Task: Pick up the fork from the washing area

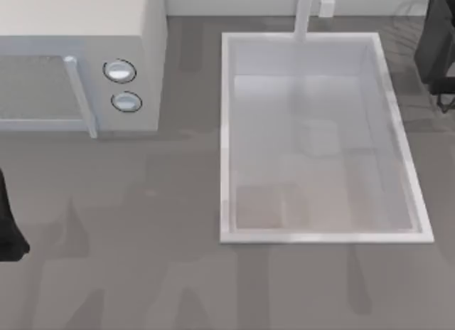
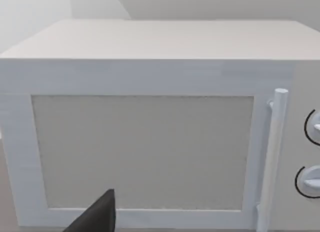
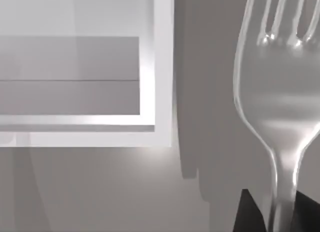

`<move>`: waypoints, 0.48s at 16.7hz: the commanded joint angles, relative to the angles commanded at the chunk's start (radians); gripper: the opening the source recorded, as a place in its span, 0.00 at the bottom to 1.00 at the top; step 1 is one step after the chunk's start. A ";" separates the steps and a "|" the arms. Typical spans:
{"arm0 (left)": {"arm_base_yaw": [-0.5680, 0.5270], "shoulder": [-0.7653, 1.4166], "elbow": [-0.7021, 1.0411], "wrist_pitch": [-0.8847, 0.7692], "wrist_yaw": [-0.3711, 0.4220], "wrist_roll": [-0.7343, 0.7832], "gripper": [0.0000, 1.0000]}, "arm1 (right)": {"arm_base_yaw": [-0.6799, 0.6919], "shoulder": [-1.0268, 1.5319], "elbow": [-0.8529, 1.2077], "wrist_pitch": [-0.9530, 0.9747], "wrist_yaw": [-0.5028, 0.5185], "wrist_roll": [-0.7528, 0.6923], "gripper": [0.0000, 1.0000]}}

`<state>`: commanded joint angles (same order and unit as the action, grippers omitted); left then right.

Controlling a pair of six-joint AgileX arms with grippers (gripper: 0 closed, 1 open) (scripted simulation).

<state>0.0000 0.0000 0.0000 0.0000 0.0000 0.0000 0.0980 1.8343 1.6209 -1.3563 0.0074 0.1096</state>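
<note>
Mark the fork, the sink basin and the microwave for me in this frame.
fork (image 3: 277, 99): right wrist view, on the broad neck below the tines.
sink basin (image 1: 226, 131): top view, on its left rim.
microwave (image 2: 145, 152): left wrist view, on the door window.

Fork (image 3: 276, 92) tine tips cropped off

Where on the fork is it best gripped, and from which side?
On the slim straight handle, from its end away from the tines: the fork flares wide at its head. The right hand holds that handle; the left hand faces the microwave.
</note>
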 joint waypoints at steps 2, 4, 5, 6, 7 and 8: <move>0.000 0.000 0.000 0.000 0.000 0.000 1.00 | -0.058 -0.128 -0.134 0.003 -0.003 -0.059 0.00; 0.000 0.000 0.000 0.000 0.000 0.000 1.00 | -0.103 -0.220 -0.227 0.005 -0.006 -0.105 0.00; 0.000 0.000 0.000 0.000 0.000 0.000 1.00 | -0.120 -0.250 -0.257 0.006 -0.006 -0.122 0.00; 0.000 0.000 0.000 0.000 0.000 0.000 1.00 | -0.131 -0.269 -0.276 0.006 -0.007 -0.132 0.00; 0.000 0.000 0.000 0.000 0.000 0.000 1.00 | -0.136 -0.279 -0.286 0.006 -0.007 -0.138 0.00; 0.000 0.000 0.000 0.000 0.000 0.000 1.00 | -0.136 -0.279 -0.286 0.006 -0.007 -0.138 0.00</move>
<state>0.0000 0.0000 0.0000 0.0000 0.0000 0.0000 -0.0381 1.5557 1.3352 -1.3503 0.0000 -0.0284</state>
